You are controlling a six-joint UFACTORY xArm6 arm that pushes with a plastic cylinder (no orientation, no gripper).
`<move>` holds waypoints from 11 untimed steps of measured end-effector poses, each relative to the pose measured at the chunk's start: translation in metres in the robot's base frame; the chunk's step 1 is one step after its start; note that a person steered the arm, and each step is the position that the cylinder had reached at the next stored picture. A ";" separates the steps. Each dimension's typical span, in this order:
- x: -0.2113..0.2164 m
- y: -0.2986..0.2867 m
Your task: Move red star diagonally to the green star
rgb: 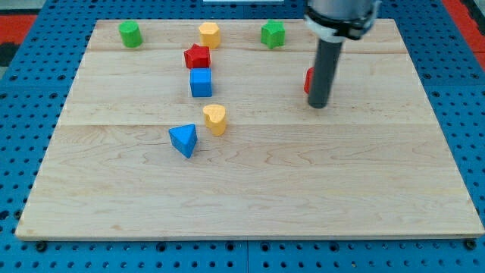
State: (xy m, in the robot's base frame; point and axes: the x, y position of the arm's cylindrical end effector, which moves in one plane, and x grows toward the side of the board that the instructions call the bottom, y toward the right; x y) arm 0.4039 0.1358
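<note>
- Right now, my tip (319, 105) down on the wooden surface (303, 189), in the view's upper right part.
- No pincer on this arm, only a straight dark rod (324, 72), so nothing held and no opening to report.
- Just behind the rod, on its left edge, a red block (308, 80), mostly hidden; shape impossible to tell.
- Up and to the view's left of the tip, a green star (273, 34) near the top edge.
- Farther left, well apart from the tip, the red star (197, 56), just below a yellow block (209, 34) and touching the top of a blue cube (201, 82).
- Lower down, a yellow heart (215, 119) with a blue triangle (183, 140) just beside it.
- At the top left, a green cylinder (130, 34).
</note>
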 end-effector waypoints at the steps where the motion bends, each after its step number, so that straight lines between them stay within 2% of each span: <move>1: -0.047 -0.022; 2: -0.095 -0.037; 3: -0.105 -0.028; 4: -0.056 -0.052; 6: -0.061 -0.221; 7: -0.074 -0.272; 8: -0.122 -0.240; 9: -0.134 -0.171; 10: -0.134 -0.162; 11: -0.132 -0.201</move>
